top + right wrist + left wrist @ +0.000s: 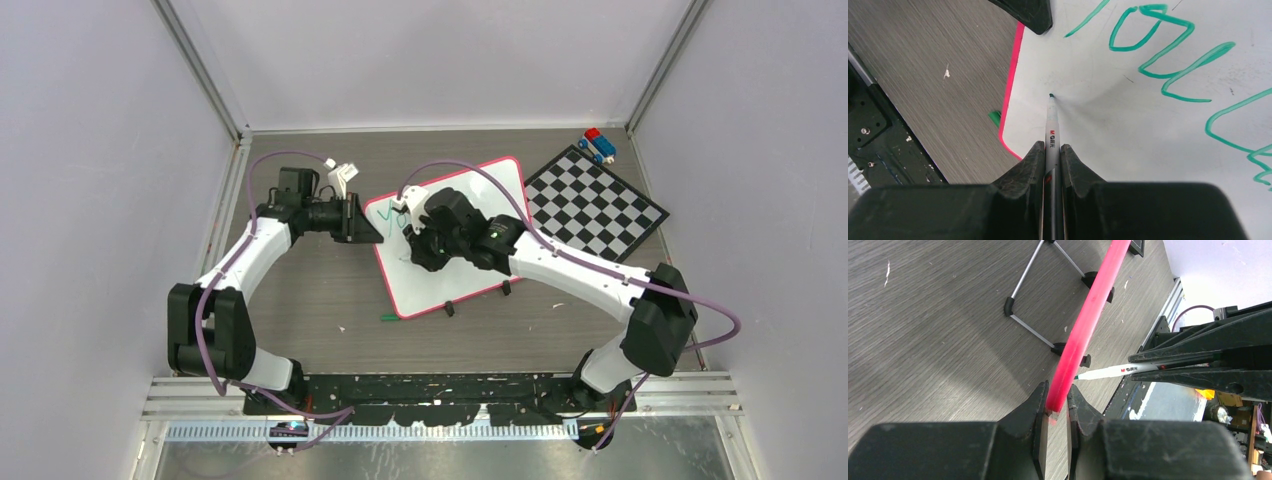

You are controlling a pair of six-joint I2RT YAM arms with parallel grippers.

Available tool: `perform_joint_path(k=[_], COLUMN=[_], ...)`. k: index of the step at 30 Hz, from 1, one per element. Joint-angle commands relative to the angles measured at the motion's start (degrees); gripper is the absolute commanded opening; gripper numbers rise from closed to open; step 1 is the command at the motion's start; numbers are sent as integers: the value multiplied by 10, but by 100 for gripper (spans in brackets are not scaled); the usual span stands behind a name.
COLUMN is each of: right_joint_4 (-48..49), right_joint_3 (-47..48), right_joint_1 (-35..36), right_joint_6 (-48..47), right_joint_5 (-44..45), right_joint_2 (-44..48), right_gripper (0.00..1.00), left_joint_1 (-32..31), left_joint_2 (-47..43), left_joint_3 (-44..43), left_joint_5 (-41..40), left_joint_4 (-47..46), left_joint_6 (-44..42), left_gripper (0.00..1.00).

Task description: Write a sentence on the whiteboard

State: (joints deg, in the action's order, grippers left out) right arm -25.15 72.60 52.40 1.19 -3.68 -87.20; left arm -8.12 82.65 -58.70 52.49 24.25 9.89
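Pinching the marker (1052, 125) in the right gripper (1050, 150), jaws narrow on the barrel, long axis running straight out from the claw. Looks to be touching down with the green tip on the whiteboard (1108, 150), just inside its pink rim. Beyond the tip and off to the right in the wrist view, the sentence (1168, 55) in green loops, with bare white between. Over at the left gripper (1057, 400), clamping the board's edge. Probably calling for a stroke away from the rim, by the right arm.

Bright, even light in every view
Soft shadows on the table (330, 290); my wrist views blur close up
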Motion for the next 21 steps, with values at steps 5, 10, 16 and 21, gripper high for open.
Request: perform_joint_path(k=[5,10,16,21], right_joint_4=[21,10,-4,-14], right_joint_3=[23,15,2,-1], right_joint_1=[3,3,3,3], right_joint_6=[-5,-8,-26,-34], right_joint_5=[12,8,13,23], right_joint_2=[-19,-17,-8,4], right_gripper=[0,0,0,0], left_joint_1=[-1,-1,-1,-1], left_joint_2=[-6,-4,-8,-8], left_joint_3=[-2,-6,-7,-8], left_joint_5=[-32,-31,-33,-32], left_joint_4=[-28,-23,-19,-16], left_joint_6=[-5,-7,-11,-12], left_gripper=[0,0,0,0])
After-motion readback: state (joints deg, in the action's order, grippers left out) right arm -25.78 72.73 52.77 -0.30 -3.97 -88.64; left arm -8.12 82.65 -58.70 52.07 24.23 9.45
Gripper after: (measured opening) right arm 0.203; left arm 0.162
